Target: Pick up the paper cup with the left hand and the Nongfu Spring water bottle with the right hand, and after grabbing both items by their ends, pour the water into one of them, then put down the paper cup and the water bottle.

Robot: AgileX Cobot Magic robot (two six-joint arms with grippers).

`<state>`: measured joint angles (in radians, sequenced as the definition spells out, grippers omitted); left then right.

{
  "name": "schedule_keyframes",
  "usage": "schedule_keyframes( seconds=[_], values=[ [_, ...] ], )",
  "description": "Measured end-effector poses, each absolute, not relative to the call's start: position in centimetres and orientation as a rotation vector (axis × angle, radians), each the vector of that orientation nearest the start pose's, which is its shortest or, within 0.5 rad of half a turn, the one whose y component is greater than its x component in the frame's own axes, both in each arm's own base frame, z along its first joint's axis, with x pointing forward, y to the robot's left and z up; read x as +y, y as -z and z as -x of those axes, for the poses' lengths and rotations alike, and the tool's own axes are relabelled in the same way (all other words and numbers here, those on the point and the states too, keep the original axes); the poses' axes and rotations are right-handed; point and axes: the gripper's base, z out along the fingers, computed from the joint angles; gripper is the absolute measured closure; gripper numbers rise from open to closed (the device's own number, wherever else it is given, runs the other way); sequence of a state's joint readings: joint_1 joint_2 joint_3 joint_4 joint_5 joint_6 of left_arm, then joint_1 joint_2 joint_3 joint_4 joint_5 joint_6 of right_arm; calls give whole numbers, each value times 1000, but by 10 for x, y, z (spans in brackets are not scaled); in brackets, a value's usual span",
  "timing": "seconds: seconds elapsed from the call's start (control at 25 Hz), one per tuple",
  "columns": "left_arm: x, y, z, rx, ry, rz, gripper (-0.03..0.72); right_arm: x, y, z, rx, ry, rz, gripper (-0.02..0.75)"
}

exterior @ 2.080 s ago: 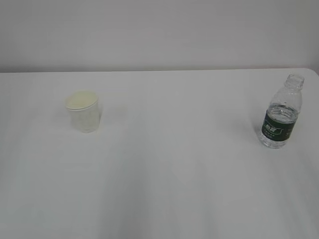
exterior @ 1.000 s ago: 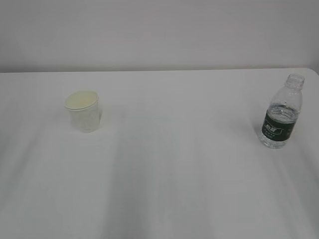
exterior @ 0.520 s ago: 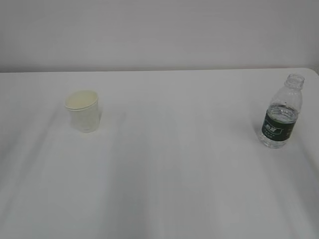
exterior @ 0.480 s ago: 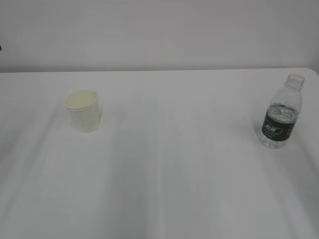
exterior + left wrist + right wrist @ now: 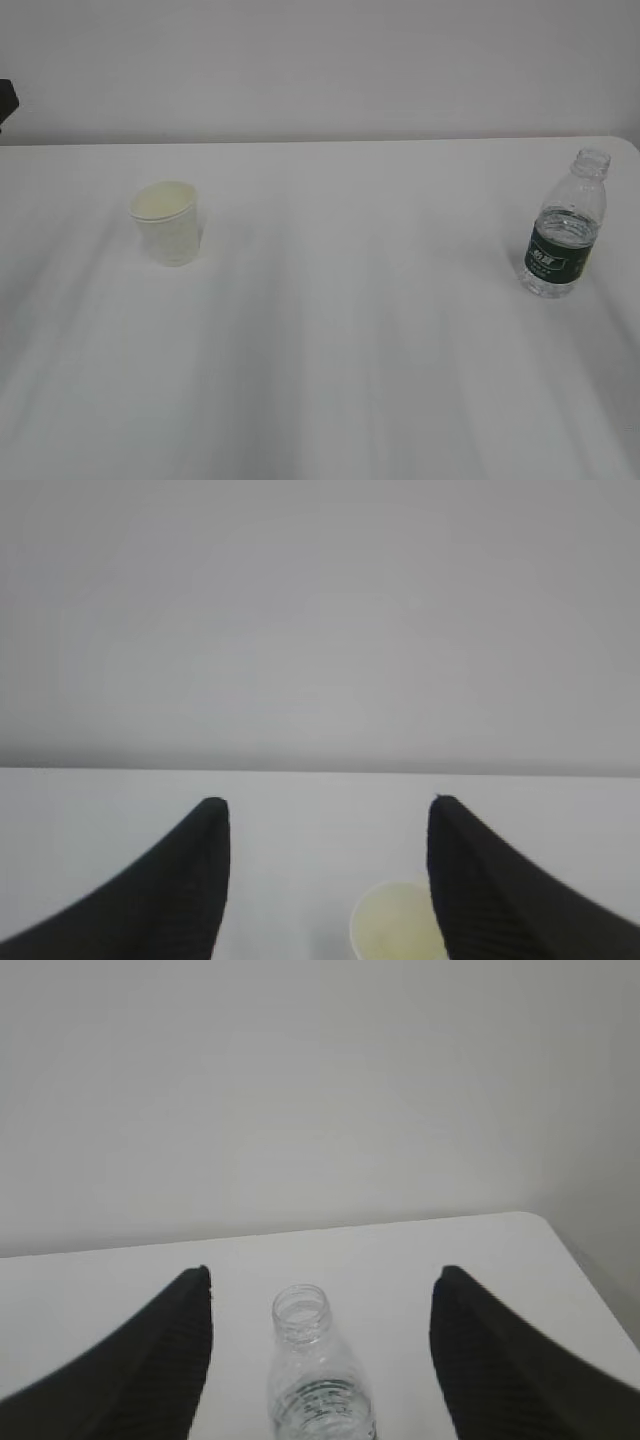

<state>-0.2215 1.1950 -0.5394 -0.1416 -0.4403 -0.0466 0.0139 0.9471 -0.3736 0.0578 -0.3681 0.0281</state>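
Though uncapped — Nongfu Spring water bottle (image 5: 563,238) upright, mouth up, untouched.

The left hand (image 5: 325,880) shows as two matte black fingers (image 5: 180,890), broad at the base and tapering to rounded tips, their inner faces finely ribbed. The right hand (image 5: 325,1360) looks alike: two black tapered fingers (image 5: 160,1360) with faint horizontal ridges. In the exterior view, only a small dark sliver shows at the left edge.

Wide bare table (image 5: 360,330) btwn paper cup (image 5: 166,221) & water bottle (image 5: 565,227), both standing well apart
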Motion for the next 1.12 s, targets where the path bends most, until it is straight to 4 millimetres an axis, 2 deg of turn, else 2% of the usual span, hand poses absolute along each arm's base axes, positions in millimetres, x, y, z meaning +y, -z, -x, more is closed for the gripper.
schedule_keyframes(
  seconds=[0.2,0.56,0.92,1.12],
  values=[
    [-45,-257,-230,1640,227,-1,245,5,-251,-187,1675,-55,2,218],
    [-41,-223,-209,1609,202,-44,246,9,-216,-181,1655,-127,-2,218],
    [-52,-204,-218,1574,235,-167,246,11,-196,-181,1655,-144,32,218],
    [-67,-176,-225,1630,331,-292,246,12,-180,-186,1727,-123,60,218]
  ],
)
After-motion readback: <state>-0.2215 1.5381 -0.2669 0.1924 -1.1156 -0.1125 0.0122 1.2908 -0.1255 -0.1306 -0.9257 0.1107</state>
